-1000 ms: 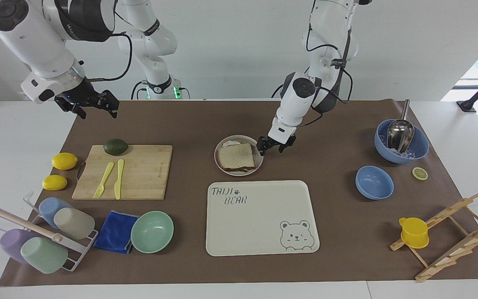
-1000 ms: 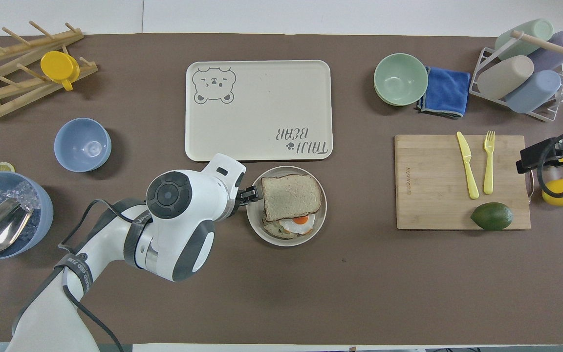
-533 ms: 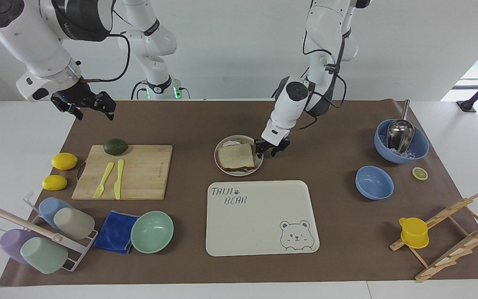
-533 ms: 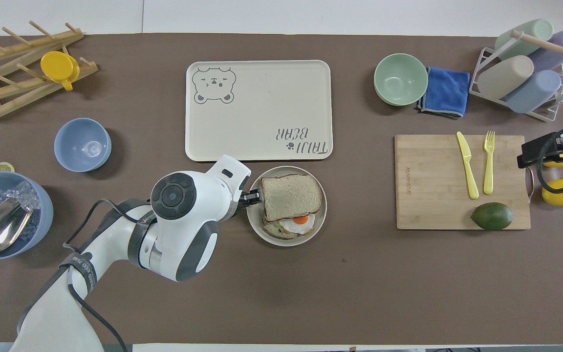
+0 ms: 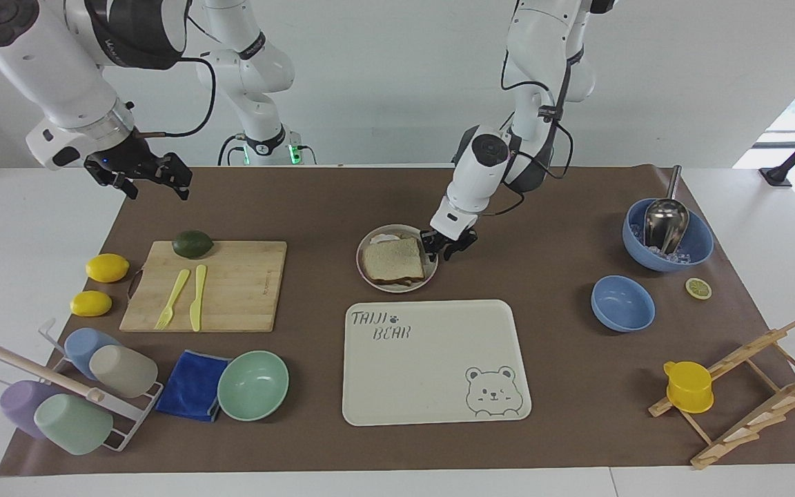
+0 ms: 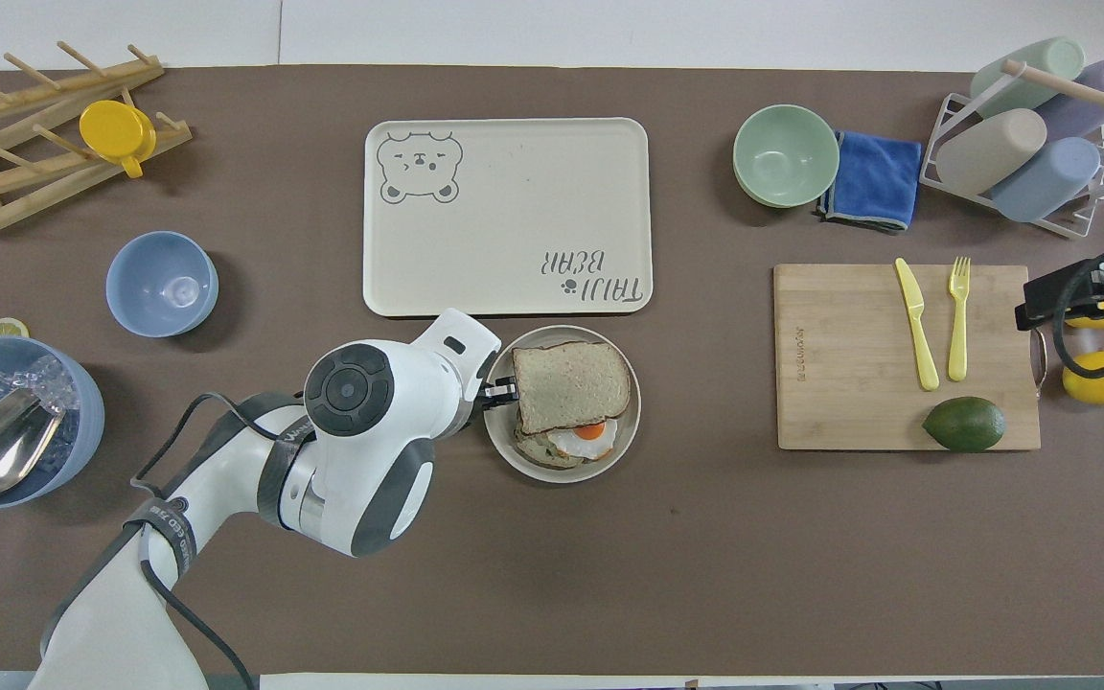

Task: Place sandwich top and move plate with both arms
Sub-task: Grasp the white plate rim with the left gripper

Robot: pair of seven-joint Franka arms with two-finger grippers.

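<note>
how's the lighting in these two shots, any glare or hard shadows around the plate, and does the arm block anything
Facing view: even, soft light; bright daylight washes out a window at the edge past the left arm's end; the plate has no glare. Overhead view: the bowls cast soft shadows on the brown mat, and the left arm's white body hides most of the left pincer at the plate's rim.

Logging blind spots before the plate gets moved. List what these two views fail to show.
- Left gripper at the plate rim: contact unreadable in the facing view; the arm's wrist hides most of it overhead.
- Egg slice: partly covered overhead by the sandwich top.
- Right gripper, waiting over the table's edge: cut off by the overhead frame edge.
</note>
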